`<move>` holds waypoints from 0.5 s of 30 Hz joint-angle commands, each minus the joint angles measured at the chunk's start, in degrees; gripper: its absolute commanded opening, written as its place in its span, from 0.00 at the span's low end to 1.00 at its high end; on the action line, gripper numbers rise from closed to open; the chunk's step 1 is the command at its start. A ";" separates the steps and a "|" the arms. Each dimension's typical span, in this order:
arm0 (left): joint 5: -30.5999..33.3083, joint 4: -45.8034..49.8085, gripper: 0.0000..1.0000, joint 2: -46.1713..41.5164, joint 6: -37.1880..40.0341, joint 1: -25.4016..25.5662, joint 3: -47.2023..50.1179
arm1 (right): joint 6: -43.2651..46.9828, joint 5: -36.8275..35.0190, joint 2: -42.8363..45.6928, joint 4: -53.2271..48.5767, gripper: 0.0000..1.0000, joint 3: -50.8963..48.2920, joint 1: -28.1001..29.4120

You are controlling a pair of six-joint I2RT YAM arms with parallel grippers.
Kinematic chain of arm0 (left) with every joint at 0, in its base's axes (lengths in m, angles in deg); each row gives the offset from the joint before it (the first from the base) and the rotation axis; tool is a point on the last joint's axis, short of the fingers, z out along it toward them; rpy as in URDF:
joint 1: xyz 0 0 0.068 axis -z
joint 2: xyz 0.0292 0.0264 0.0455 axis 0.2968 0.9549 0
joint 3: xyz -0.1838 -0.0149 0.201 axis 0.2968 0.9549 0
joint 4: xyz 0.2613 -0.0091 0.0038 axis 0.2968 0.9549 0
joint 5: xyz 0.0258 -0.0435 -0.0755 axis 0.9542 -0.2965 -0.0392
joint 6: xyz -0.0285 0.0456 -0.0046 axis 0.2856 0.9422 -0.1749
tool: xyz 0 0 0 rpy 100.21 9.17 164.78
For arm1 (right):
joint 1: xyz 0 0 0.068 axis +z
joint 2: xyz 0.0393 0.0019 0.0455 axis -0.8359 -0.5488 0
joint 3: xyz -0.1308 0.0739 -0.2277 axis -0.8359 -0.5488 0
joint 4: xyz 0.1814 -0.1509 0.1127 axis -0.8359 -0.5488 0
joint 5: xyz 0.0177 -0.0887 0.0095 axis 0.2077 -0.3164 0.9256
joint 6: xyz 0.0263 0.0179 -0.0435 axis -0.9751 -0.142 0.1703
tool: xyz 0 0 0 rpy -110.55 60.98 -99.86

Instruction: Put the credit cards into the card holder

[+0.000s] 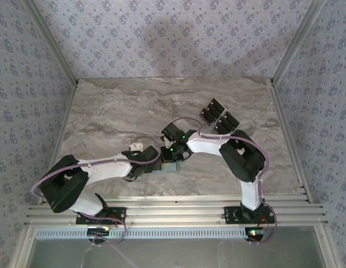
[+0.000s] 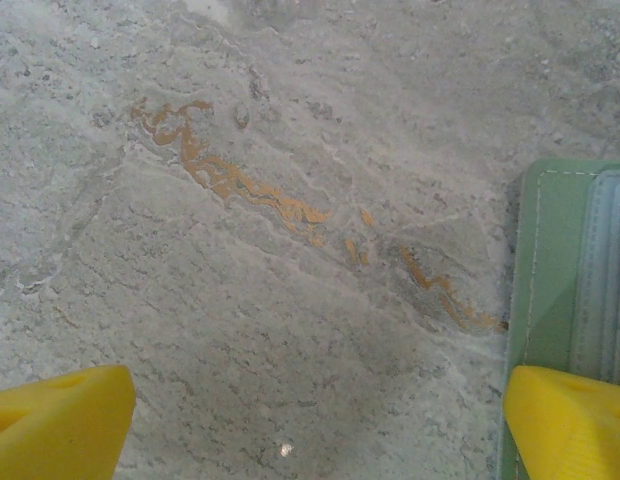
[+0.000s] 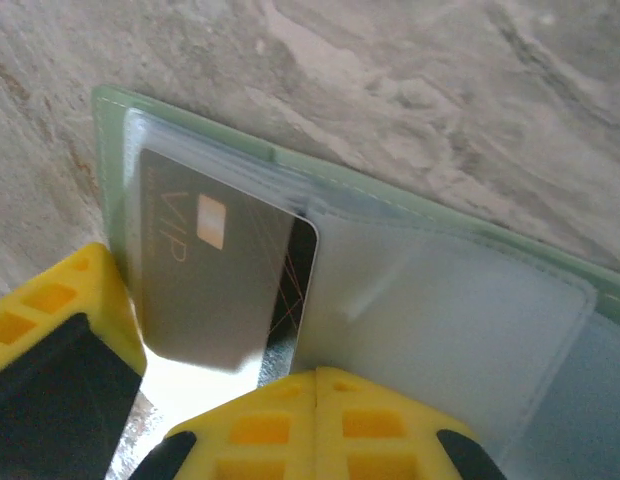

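Card holder: the pale sage-green flat wallet [image 2: 550, 300] lies clear sleeves up on the grey marbled tabletop [image 2: 290, 330], at mid-frame in the overhead view.
Card: a dark rectangular "VIP" card [image 3: 220, 270] sits in the left sleeve.
Right gripper [image 3: 315, 390]: clenched at the card's lower right corner; whether it pinches the card is unclear.
Left gripper [image 2: 315, 425]: released wide, its right-of-frame yellow finger [image 2: 570, 420] over the wallet's edge.
Spare black cards [image 1: 219, 117]: upper right, well apart.

Worktop [image 2: 240, 330]: grey marble, 1 orange vein. Card holder [image 3: 190, 125]: sage green, clear sleeves. 1 card [image 3: 220, 270]: dark, pale "VIP", gold chip. Other credit cards [image 1: 217, 117]: black. Left pincer [image 2: 320, 430] fingers [image 2: 60, 425]: yellow. Walls [image 1: 173, 33]: blue-grey floral.
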 commanded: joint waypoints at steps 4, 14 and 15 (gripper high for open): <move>-1.25 -0.31 0.96 1.61 -0.48 -0.16 0.76 | -1.21 1.65 -1.38 0.20 0.03 2.44 1.00; -0.92 0.30 0.96 1.30 -0.45 -0.16 0.58 | -1.00 -0.21 4.51 1.31 0.05 -7.49 -2.27; -0.83 0.44 0.96 1.24 -0.50 -0.15 0.56 | -0.96 -0.25 4.65 1.30 0.04 -8.12 -2.67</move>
